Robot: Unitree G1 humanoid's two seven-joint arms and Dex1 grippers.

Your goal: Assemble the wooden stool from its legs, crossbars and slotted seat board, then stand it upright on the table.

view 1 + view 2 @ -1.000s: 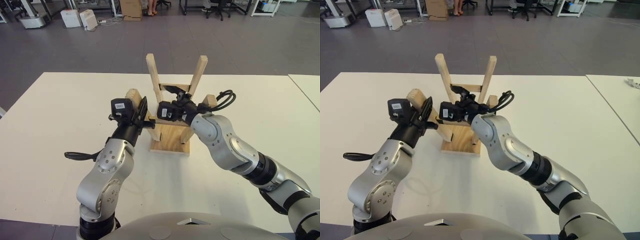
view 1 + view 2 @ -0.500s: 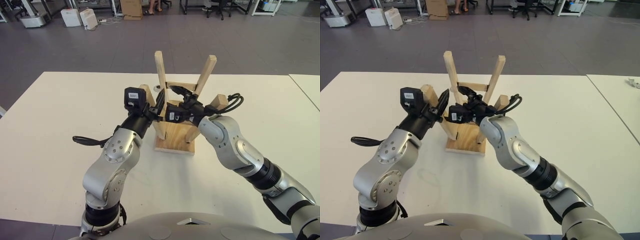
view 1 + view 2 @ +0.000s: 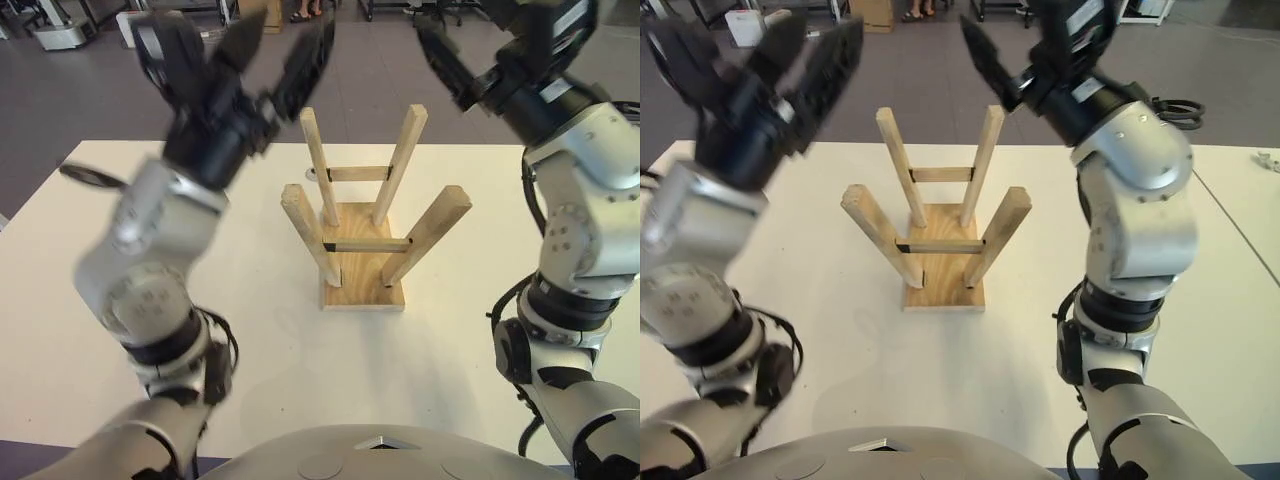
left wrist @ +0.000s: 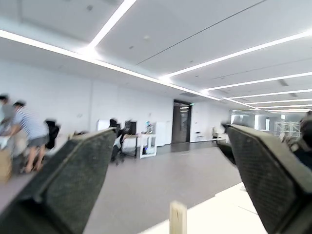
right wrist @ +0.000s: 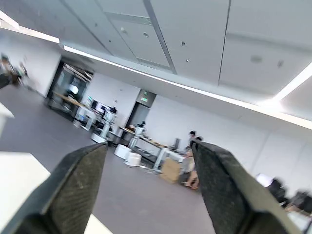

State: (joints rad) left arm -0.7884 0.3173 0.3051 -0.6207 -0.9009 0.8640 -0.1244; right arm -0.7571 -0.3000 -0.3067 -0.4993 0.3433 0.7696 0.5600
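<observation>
The wooden stool [image 3: 366,243] rests upside down on the white table [image 3: 87,235], seat board [image 3: 362,292] flat on the top and its legs and crossbars pointing up. Both arms are lifted high above the table, clear of the stool. My left gripper [image 3: 272,55] hangs open above and left of the legs, nothing between its fingers [image 4: 63,185]; one leg tip [image 4: 178,218] shows below it. My right gripper [image 3: 492,50] is open too, up at the right, its pads [image 5: 80,190] holding nothing.
Bare tabletop lies all round the stool. A second table's corner with small items [image 3: 1265,158] sits at the far right. Beyond the table's far edge is open floor with desks and equipment.
Both grippers have let go of the stool and swung up and apart, high above the table. The stool now rests free on its seat board.
</observation>
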